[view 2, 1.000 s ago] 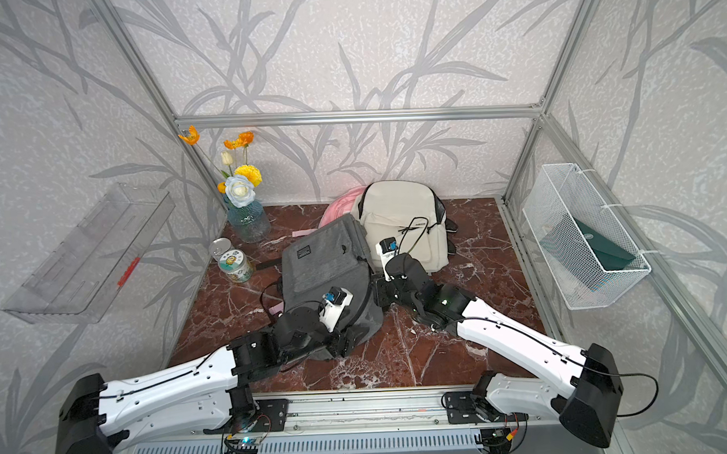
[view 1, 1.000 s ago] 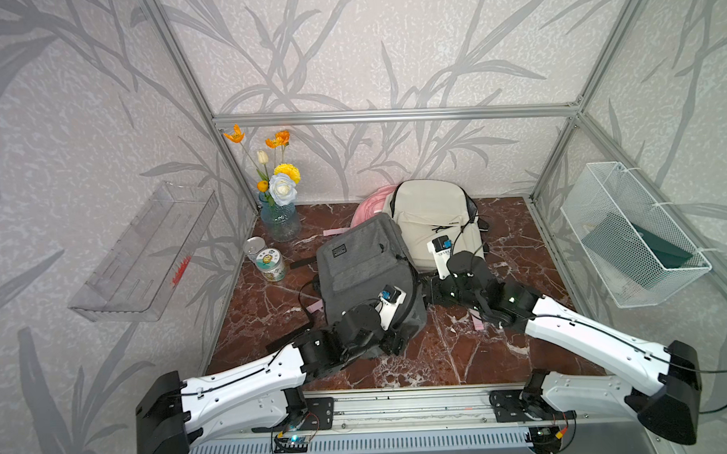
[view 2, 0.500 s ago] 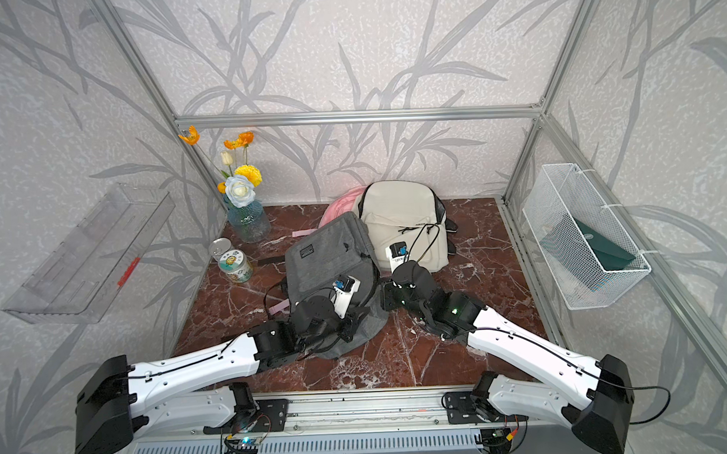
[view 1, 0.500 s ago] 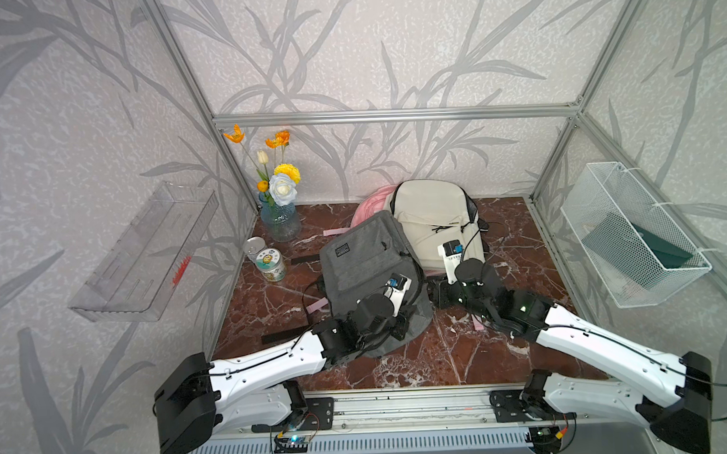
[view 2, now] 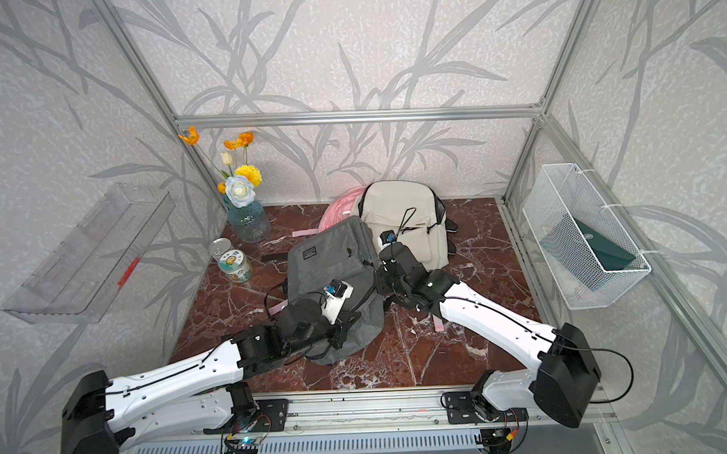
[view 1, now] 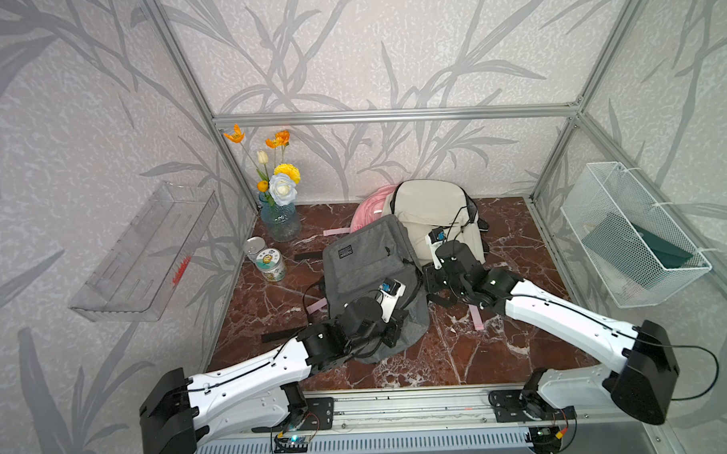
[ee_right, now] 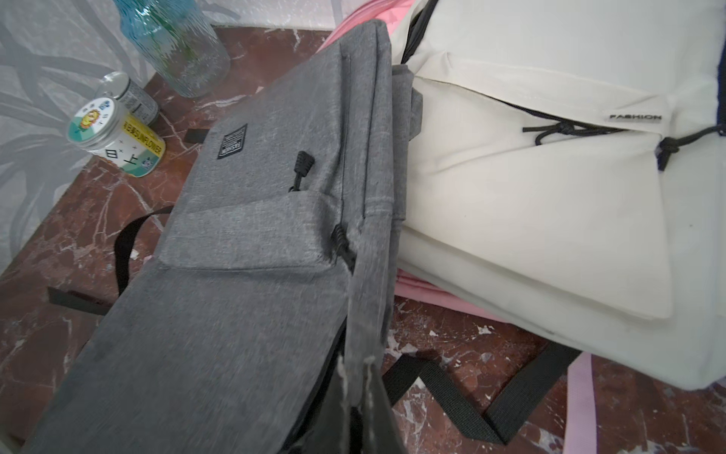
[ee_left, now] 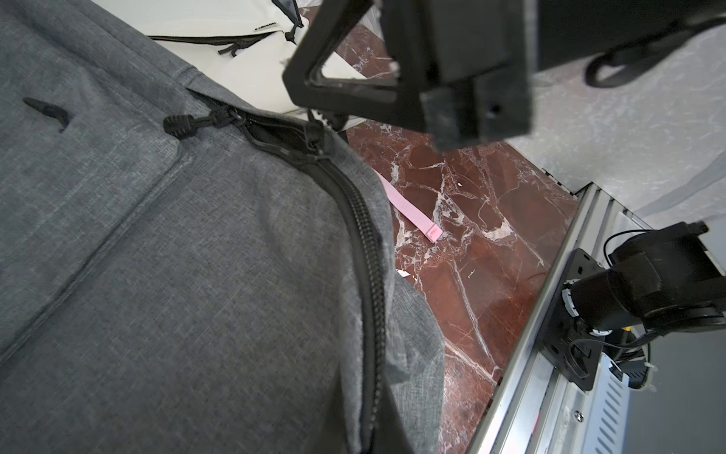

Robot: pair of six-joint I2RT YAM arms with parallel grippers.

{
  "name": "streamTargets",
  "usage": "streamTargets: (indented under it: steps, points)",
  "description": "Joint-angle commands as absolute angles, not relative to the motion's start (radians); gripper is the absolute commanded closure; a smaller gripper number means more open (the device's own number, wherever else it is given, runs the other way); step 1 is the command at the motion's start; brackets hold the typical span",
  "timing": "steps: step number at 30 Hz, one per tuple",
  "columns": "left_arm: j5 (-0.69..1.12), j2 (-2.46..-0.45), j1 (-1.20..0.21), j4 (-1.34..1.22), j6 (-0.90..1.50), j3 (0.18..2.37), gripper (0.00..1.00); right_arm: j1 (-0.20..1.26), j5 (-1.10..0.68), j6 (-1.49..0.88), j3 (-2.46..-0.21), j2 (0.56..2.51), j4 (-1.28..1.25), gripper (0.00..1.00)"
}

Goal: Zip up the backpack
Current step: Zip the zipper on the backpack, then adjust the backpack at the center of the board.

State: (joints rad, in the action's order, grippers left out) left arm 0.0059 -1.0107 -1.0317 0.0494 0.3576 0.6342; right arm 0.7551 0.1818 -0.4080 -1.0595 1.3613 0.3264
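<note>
Over the last second my left pincer [view 1: 392, 334] has gone from wide open to fully closed, while the arm has barely shifted from the near end of the grey backpack [view 1: 367, 269]. The right arm has barely moved either. The backpack lies in the middle of the counter [view 1: 503, 356], its far end propped against a cream backpack [view 1: 432, 209]. In the left wrist view the zipper [ee_left: 365, 243] runs straight away from my left pincer, its long axis pointing towards the right pincer [ee_right: 355, 379]. That stretch is closed, and I judge only a short gap [ee_left: 275, 133] is left, between the cord pull [ee_left: 178, 126] and a second slider [ee_left: 314, 135]. The gap sits well ahead of the left pincer and just beside the right one, so the right arm is nearer. The right pincer is clamped on a fold of grey fabric at the bag's edge. The left one is closed low beside the track, but I cannot tell whether it has caught fabric or nothing.
</note>
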Motion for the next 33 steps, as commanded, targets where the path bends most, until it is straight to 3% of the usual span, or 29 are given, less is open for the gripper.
streamTargets:
  steps: [1, 8, 16, 17, 21, 23, 27, 31, 33]
  points:
    - [0.121, -0.959, -1.051, 0.122, 0.353, 0.621, 1.00, 0.709, 0.308, -0.354, -1.128, 1.427, 0.283, 1.00]
    - [0.164, -0.949, -1.071, 0.196, 0.338, 0.653, 1.00, 0.680, 0.326, -0.321, -1.240, 1.559, 0.265, 1.00]
    - [0.070, -0.923, -1.077, 0.132, 0.342, 0.689, 1.00, 0.677, 0.230, -0.336, -1.316, 1.593, 0.286, 1.00]
    - [0.025, -0.925, -1.076, 0.145, 0.336, 0.716, 1.00, 0.677, 0.220, -0.337, -1.321, 1.575, 0.299, 0.95]
    - [-0.134, -0.955, -1.021, 0.211, 0.374, 0.835, 1.00, 0.673, 0.283, -0.358, -1.299, 1.419, 0.346, 0.43]
    - [-0.177, -0.977, -0.969, 0.251, 0.417, 0.893, 1.00, 0.657, 0.315, -0.363, -1.305, 1.335, 0.403, 0.31]
    - [-0.180, -1.023, -0.861, 0.264, 0.508, 1.008, 1.00, 0.644, 0.299, -0.330, -1.265, 1.174, 0.448, 0.20]
    - [-0.243, -1.092, -0.823, 0.266, 0.571, 1.166, 0.98, 0.667, 0.175, -0.330, -1.148, 1.029, 0.416, 0.20]
    - [-0.281, -1.137, -0.822, 0.236, 0.562, 1.238, 0.98, 0.751, 0.228, -0.307, -1.092, 0.971, 0.396, 0.20]
